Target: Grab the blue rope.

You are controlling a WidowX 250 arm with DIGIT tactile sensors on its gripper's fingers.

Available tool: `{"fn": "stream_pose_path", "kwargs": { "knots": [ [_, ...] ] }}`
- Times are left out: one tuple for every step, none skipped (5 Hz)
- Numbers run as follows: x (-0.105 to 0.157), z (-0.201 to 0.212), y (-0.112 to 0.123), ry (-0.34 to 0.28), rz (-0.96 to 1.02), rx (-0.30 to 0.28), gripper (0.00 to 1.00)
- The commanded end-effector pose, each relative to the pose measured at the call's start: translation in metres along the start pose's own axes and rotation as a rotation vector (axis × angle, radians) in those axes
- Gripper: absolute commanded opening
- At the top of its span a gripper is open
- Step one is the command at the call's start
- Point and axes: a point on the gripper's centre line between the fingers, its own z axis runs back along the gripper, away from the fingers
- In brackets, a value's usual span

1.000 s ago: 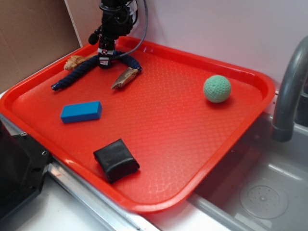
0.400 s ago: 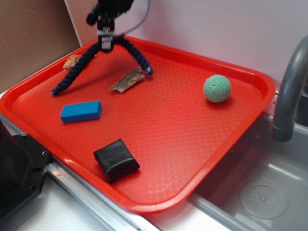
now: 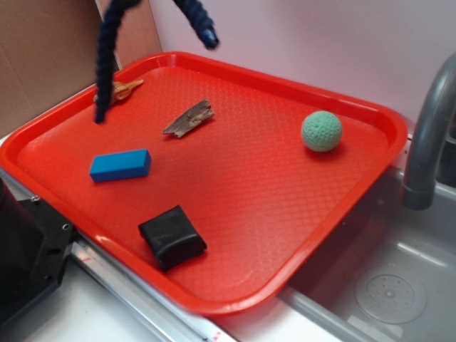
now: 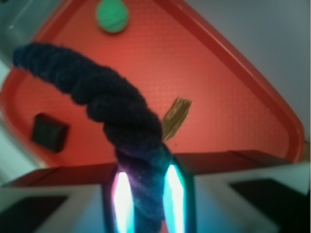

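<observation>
The blue rope (image 3: 107,57) hangs high above the red tray (image 3: 370,114), both dark navy ends dangling down from the top edge of the exterior view; one glossy blue cap (image 3: 208,35) shows at the right end. In the wrist view the rope (image 4: 114,114) runs up from between my fingers, and my gripper (image 4: 148,194) is shut on it. The gripper itself is out of the exterior view, above the frame.
On the tray lie a bright blue block (image 3: 120,165), a black pouch (image 3: 172,236), a green crocheted ball (image 3: 321,131), a brown wood piece (image 3: 189,118) and a tan item (image 3: 120,90) at the back left. A grey faucet (image 3: 427,135) and sink (image 3: 385,285) stand at the right.
The gripper rose out of the top of the exterior view, lifting the rope clear of the tray; its ends, which rested on the tray a second ago, now hang in the air.
</observation>
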Motion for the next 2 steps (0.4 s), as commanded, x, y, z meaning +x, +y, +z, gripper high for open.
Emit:
{"fn": "stream_pose_path", "kwargs": {
  "knots": [
    [-0.0058,0.0755,-0.0269,-0.069,0.050,0.061,0.00],
    [-0.0075,0.0738,-0.0196,-0.073,0.102,0.076,0.00]
  ]
}}
